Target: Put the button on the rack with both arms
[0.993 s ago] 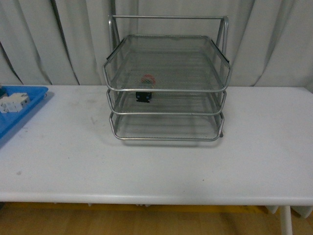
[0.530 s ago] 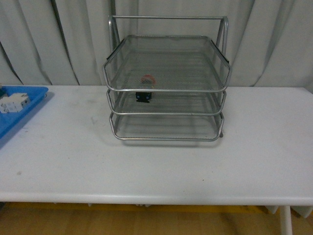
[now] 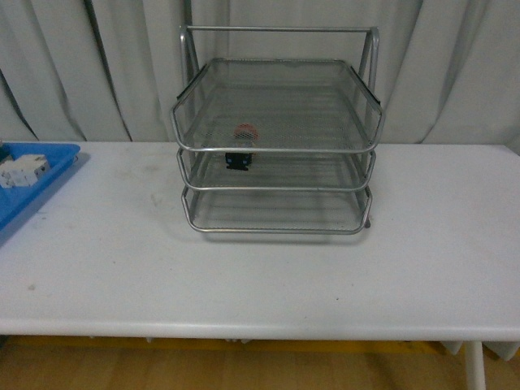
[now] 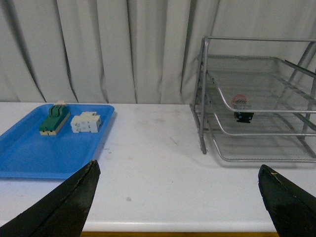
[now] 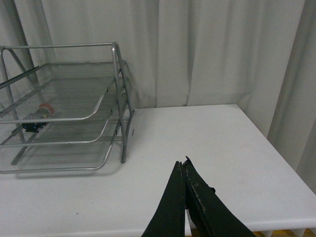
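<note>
The small push-button switch with red mushroom cap and dark blocky body (image 3: 240, 151) sits on the middle tier of the large silver wire-mesh three-tier rack (image 3: 276, 146), toward its left side and near the front edge; its red cap shows through the mesh of the top tier, its dark body just below the top tier's front rod. The rack stands upright on the white table (image 3: 260, 268), at the far middle, close to the grey curtain (image 3: 455, 65). On the far left of the table lies a flat blue plastic tray (image 4: 44, 148), well apart from the rack; it holds a green switch block (image 4: 54, 118) and a white block (image 4: 86, 123), side by side and near each other. The left pincer (image 4: 177, 197) is spread wide, its two dark fingers far apart, with nothing between them. The right pincer (image 5: 184, 170) has its fingers pressed together at the tips and grips nothing. Both hang above the near table edge, clear of the rack.
</note>
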You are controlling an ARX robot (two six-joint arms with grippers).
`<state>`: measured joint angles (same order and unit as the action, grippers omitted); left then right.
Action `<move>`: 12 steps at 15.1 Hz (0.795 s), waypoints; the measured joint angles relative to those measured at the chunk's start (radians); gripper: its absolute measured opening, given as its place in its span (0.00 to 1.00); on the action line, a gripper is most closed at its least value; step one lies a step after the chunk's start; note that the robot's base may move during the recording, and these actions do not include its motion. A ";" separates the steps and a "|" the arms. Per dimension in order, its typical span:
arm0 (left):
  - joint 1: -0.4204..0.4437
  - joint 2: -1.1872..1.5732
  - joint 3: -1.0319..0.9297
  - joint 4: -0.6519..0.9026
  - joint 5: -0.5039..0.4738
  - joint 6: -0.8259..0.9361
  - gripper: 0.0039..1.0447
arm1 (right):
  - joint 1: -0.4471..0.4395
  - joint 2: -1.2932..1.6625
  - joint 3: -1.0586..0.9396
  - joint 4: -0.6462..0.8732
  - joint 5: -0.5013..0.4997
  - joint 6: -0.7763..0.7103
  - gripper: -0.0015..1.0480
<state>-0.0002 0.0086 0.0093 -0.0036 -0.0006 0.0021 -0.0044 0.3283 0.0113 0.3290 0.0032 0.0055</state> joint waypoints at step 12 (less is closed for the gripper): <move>0.000 0.000 0.000 -0.001 0.001 0.000 0.94 | 0.000 -0.326 0.001 -0.316 -0.003 0.000 0.02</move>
<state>-0.0002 0.0086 0.0093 -0.0044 0.0002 0.0021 -0.0044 0.0021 0.0120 0.0132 -0.0002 0.0055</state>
